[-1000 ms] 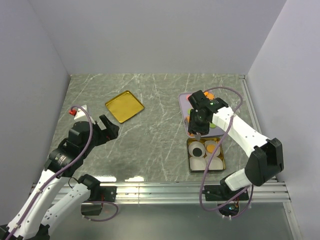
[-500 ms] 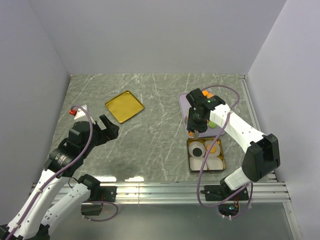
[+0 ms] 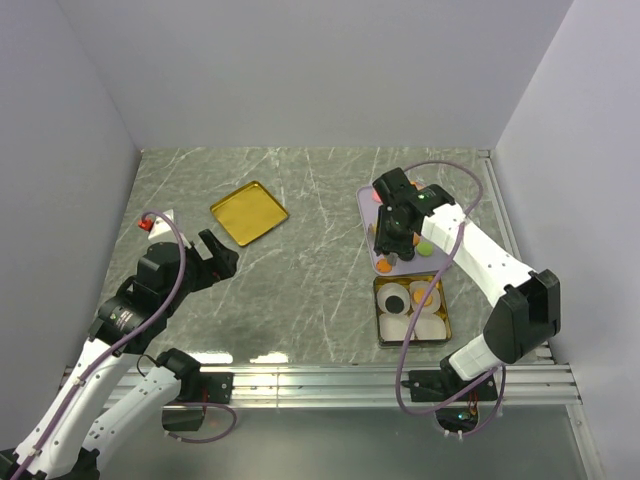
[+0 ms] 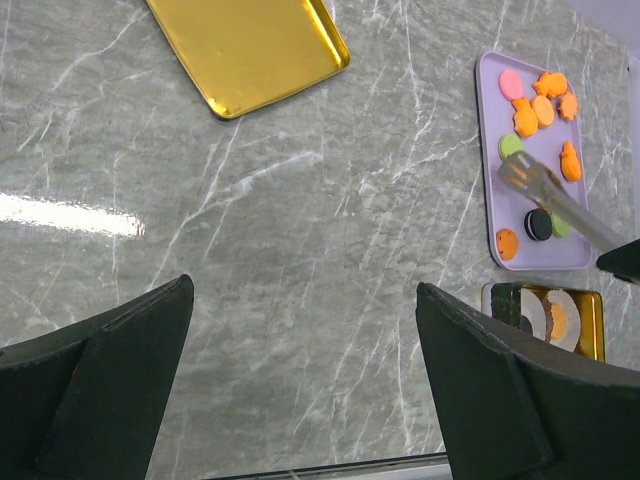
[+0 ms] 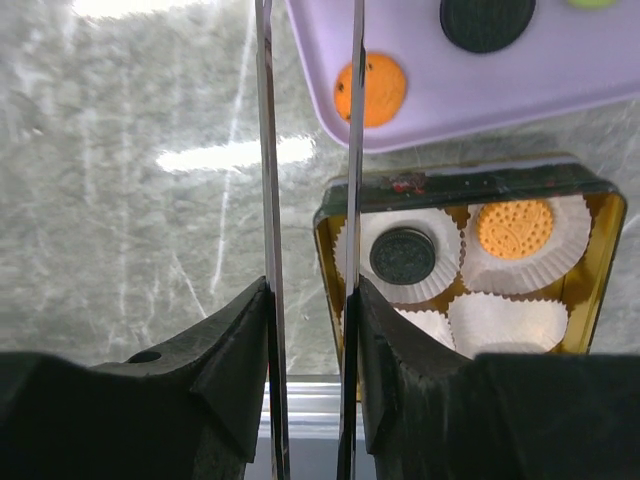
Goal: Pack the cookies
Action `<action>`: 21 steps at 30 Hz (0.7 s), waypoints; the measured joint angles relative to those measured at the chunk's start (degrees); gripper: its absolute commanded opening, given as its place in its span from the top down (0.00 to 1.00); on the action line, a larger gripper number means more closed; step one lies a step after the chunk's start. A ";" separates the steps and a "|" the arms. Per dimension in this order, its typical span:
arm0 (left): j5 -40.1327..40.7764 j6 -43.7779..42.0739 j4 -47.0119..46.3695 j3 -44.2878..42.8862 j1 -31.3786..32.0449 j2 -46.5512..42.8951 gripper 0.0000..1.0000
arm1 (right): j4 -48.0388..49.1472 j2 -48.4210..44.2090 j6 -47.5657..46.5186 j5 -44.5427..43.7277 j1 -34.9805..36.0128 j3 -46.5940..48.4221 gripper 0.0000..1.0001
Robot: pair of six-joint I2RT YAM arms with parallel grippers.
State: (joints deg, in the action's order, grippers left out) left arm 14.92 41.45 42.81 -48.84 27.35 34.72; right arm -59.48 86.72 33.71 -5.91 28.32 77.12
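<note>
The cookies lie on a lilac tray (image 4: 492, 205): several orange ones (image 4: 540, 100), a pink (image 4: 511, 82), two green (image 4: 511, 145), a black (image 4: 539, 224) and a round orange (image 5: 371, 88). A gold tin (image 5: 612, 215) holds white paper cups, one with a black cookie (image 5: 402, 254), one with an orange cookie (image 5: 515, 228). My right gripper (image 5: 310, 290) is shut on metal tongs (image 5: 265, 150), whose tips (image 4: 515, 175) hover over the tray beside a green cookie. Far to the left, my left gripper (image 4: 305, 300) hangs open and holds nothing.
A shallow gold lid (image 3: 249, 212) lies on the marble table (image 3: 300, 290) at the back left. The tin (image 3: 445, 325) sits right in front of the lilac tray (image 3: 364, 205). Walls close in on three sides, and a metal rail (image 3: 320, 378) runs along the near edge.
My right arm has shifted slightly farther back over the lilac tray, and its fingers have squeezed the tongs narrower. The left arm has stayed still.
</note>
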 measured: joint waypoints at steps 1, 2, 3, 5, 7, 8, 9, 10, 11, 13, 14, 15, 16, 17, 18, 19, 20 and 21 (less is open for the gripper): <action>-0.02 0.00 0.00 0.00 0.00 0.00 0.01 | -0.17 0.00 -0.13 -0.13 -0.11 0.87 0.60; -0.02 -0.02 0.00 0.00 0.00 0.00 0.01 | -0.26 0.00 -0.20 -0.15 -0.20 1.60 0.61; -0.02 -0.02 0.00 0.00 0.00 0.00 0.01 | -0.37 0.00 -0.35 -0.20 -0.37 2.45 0.61; -0.02 -0.04 0.00 0.00 0.00 -0.02 0.01 | -0.83 -0.02 -0.57 -0.44 -0.83 4.15 0.61; -0.02 -0.07 -0.02 0.00 0.00 -0.07 0.01 | -1.62 -0.02 -0.81 -0.66 -1.33 5.86 0.61; -0.02 -0.09 -0.04 0.00 0.00 -0.15 0.01 | -1.95 -0.02 -0.94 -0.74 -1.46 6.54 0.61; -0.02 -0.11 -0.04 0.00 0.00 -0.39 0.01 | -2.54 -0.04 -1.18 -0.92 -1.55 7.50 0.60; -0.02 -0.15 -0.07 0.00 0.00 -0.59 0.01 | -2.86 -0.09 -1.31 -1.03 -1.64 8.17 0.61; -0.02 -0.20 -0.11 0.04 0.00 -0.90 0.00 | -3.23 -0.22 -1.51 -1.22 -1.75 8.94 0.61; 0.02 -0.24 -0.22 0.22 0.00 -1.68 0.01 | -3.96 -0.70 -1.86 -1.55 -1.79 10.08 0.60; 0.02 -0.24 -0.35 0.37 0.00 -2.01 0.01 | -4.46 -1.07 -1.90 -1.70 -1.84 10.64 0.61; 0.02 -0.26 -0.42 0.50 0.00 -2.16 0.01 | -4.90 -1.55 -1.99 -1.86 -1.88 11.06 0.61; 0.00 -0.28 -0.85 0.81 0.00 -2.32 0.01 | -5.25 -2.16 -2.05 -2.05 -1.90 11.30 0.61; -0.02 -0.33 -1.07 1.01 0.00 -2.38 0.01 | -5.64 -2.86 -2.08 -2.12 -1.97 11.45 0.61; 0.00 -0.39 -1.42 1.25 0.00 -2.38 0.01 | -6.03 -3.74 -2.05 -2.25 -1.97 11.45 0.61; 0.02 -0.48 -1.68 1.42 0.00 -2.38 0.01 | -6.58 -4.76 -2.05 -2.34 -1.97 11.45 0.61; 0.04 -0.50 -1.88 1.60 0.00 -2.43 0.01 | -7.02 -5.70 -2.03 -2.40 -2.01 11.45 0.60; 0.20 -0.52 -1.95 1.77 0.00 -2.69 0.01 | -7.54 -7.02 -2.01 -2.54 -2.03 11.43 0.61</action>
State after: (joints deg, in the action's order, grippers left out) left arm 15.11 40.93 40.86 -47.07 27.35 32.03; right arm -67.02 79.70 31.70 -8.45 26.28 88.55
